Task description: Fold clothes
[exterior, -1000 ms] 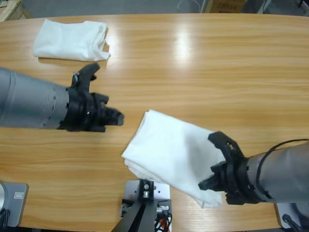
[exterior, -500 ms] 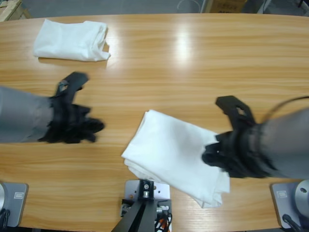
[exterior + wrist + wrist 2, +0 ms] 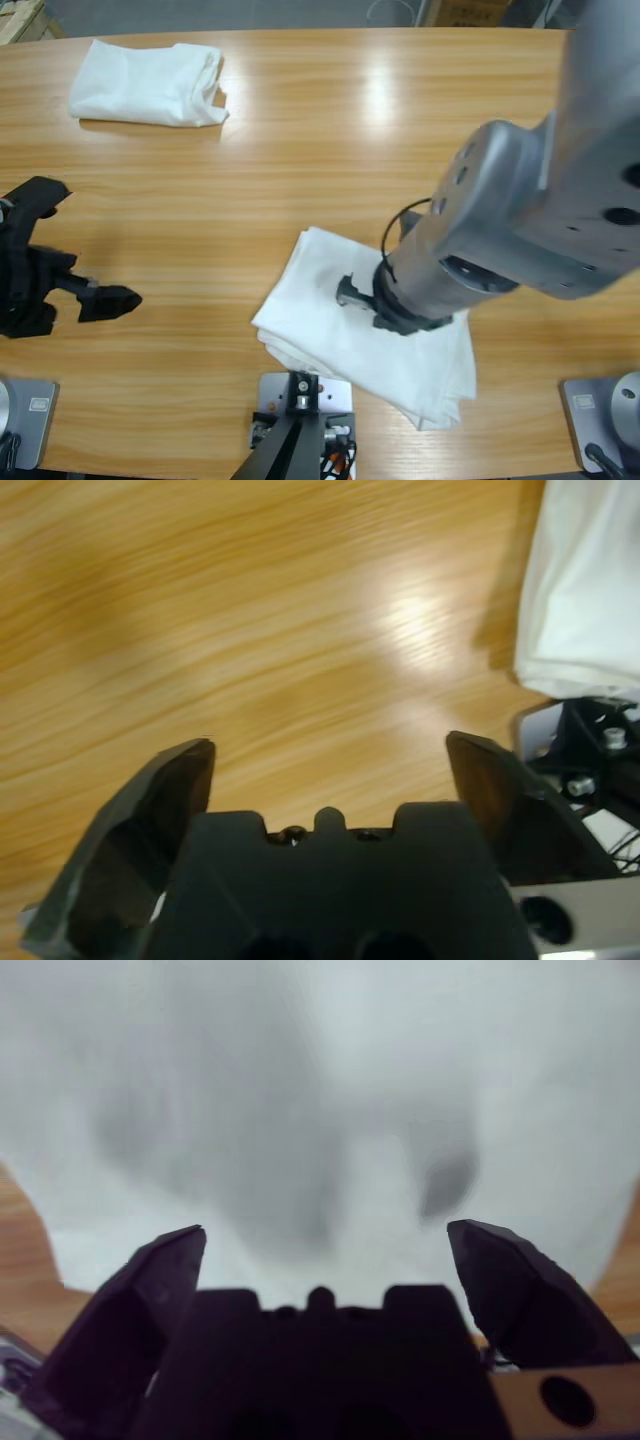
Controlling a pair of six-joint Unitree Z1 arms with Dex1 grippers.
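Note:
A folded white T-shirt (image 3: 320, 330) lies near the table's front edge, right of the middle. My right gripper (image 3: 365, 298) points down over its centre; the right wrist view shows its jaws open (image 3: 325, 1235), with white cloth (image 3: 320, 1080) filling the view between and beyond them. I cannot tell whether the jaws touch the cloth. My left gripper (image 3: 100, 295) is at the far left, open and holding nothing (image 3: 330, 755), over bare wood; the shirt's edge (image 3: 585, 580) shows at that view's upper right. A second folded white T-shirt (image 3: 150, 82) rests at the far left corner.
The wooden table (image 3: 330, 140) stretches bare between the two shirts. The right arm's big silver elbow (image 3: 540, 200) hangs over the right side and hides the table beneath it.
The left arm has drawn back toward the left edge. The right arm has swung up and in from the right, and its gripper now points down over the middle of the near shirt.

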